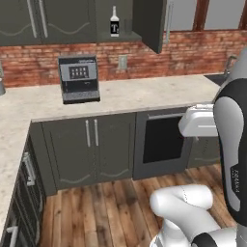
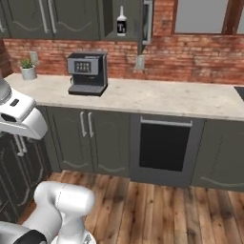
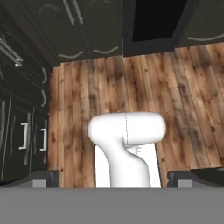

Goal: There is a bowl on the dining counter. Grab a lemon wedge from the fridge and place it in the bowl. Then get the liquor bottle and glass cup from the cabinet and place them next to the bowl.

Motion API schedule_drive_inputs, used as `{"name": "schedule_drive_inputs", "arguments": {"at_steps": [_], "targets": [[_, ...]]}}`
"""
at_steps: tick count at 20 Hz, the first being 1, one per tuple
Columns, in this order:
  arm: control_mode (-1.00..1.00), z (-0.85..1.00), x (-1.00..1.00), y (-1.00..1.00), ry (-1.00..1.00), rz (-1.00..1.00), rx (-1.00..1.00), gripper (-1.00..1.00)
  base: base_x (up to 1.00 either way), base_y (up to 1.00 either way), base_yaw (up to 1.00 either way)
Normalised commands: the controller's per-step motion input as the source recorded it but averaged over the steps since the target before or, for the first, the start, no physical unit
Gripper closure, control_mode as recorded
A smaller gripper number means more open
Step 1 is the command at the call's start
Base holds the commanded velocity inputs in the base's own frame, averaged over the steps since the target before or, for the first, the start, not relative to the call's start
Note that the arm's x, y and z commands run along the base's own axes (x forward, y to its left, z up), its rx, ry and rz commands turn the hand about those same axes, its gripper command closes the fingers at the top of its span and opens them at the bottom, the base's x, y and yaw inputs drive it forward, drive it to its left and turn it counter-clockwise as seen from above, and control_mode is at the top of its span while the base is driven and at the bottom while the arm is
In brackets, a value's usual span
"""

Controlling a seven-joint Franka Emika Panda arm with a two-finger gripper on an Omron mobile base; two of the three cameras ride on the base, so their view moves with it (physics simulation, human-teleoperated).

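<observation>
The liquor bottle (image 1: pixel 114 22) stands upright on the shelf of the open wall cabinet (image 1: pixel 149 24), above the counter (image 1: pixel 144 91) and right of the coffee machine (image 1: pixel 78 79); we see no glass cup beside it. To fetch it well we need to raise the arm, come in level past the open door, and close on the squarish body below the neck. We're folded low now, hand pointing down at the wood floor (image 3: pixel 175 96), gripper (image 3: pixel 112 181) jaws fully apart, holding nothing
</observation>
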Motion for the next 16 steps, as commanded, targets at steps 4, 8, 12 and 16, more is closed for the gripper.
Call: {"name": "schedule_drive_inputs", "arguments": {"at_steps": [4,8,12,16], "targets": [[1.0,0.0,0.0,0.0,0.0,0.0,0.0,-1.0,1.0,0.0,0.0],[1.0,0.0,0.0,0.0,0.0,0.0,0.0,-1.0,1.0,0.0,0.0],[1.0,0.0,0.0,0.0,0.0,0.0,0.0,-1.0,1.0,0.0,0.0],[1.0,0.0,0.0,0.0,0.0,0.0,0.0,-1.0,1.0,0.0,0.0]]}}
